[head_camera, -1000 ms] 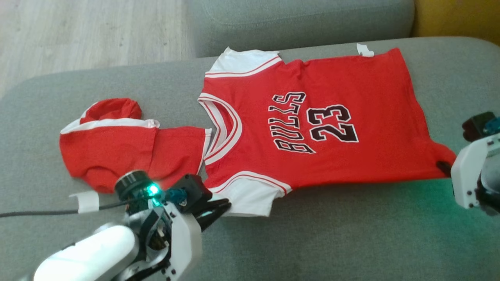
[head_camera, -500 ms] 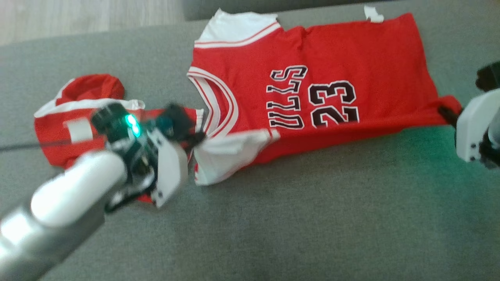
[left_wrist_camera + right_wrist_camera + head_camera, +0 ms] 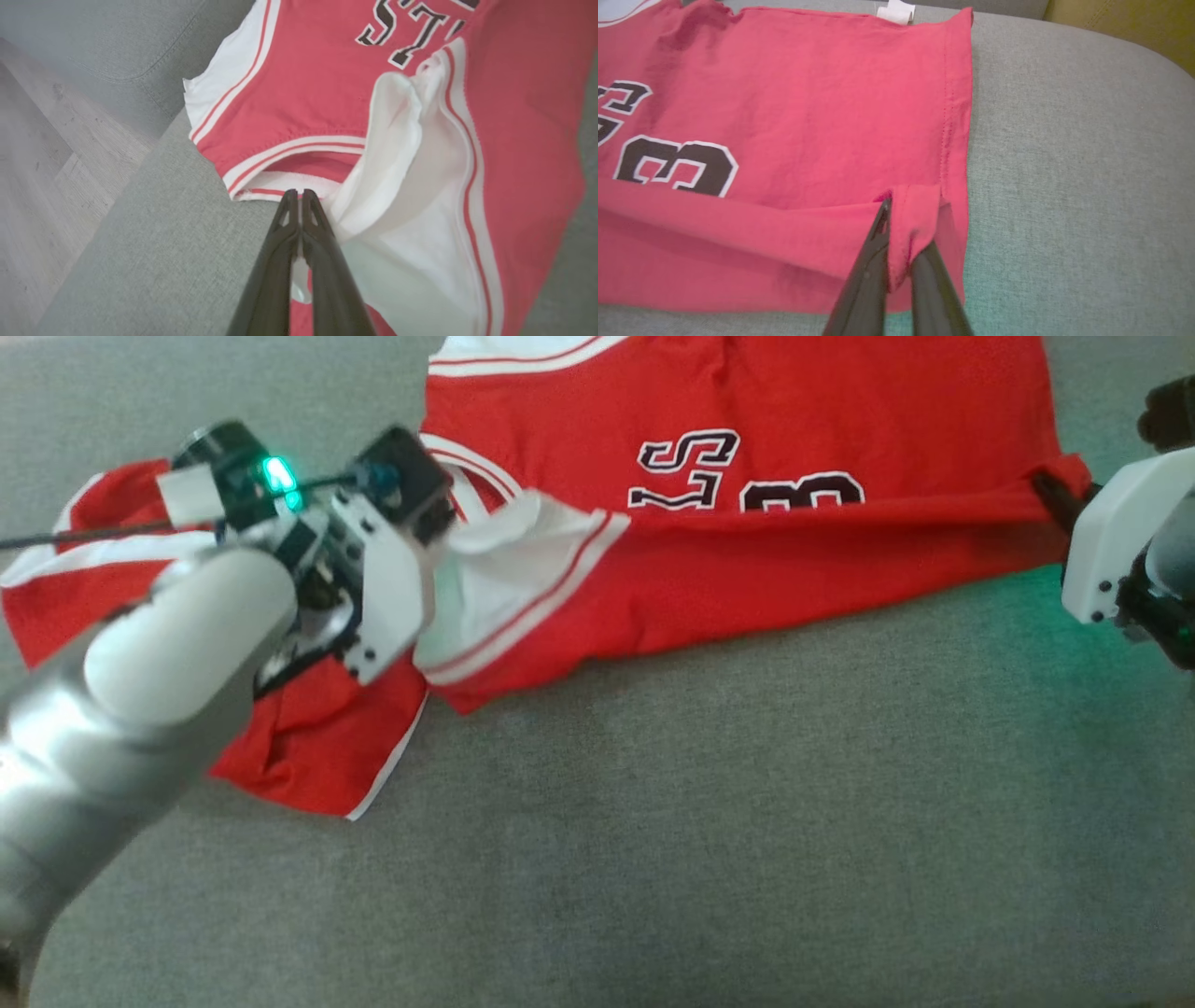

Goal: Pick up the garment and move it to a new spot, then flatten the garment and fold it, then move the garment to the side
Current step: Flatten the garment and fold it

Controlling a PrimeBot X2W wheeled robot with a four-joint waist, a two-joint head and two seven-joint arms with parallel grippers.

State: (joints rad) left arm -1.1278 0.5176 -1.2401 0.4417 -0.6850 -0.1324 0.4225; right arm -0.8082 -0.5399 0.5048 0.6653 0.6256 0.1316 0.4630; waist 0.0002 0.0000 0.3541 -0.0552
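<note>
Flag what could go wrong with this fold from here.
The left gripper pinches just the white sleeve at its edge, so it may slip or bunch. The right gripper holds a small tuck of the jersey hem; the folded edge slants and could land crooked. The left forearm hangs over the red shorts and might drag them.

One red jersey (image 3: 794, 420), one pair of red shorts (image 3: 317, 756), one grey sofa (image 3: 747, 803).

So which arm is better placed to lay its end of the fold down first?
Left, probably. The left gripper is shut on the white sleeve, which lies turned over the jersey beside the collar. The right gripper, shut on the hem corner, has its end well turned over too.
</note>
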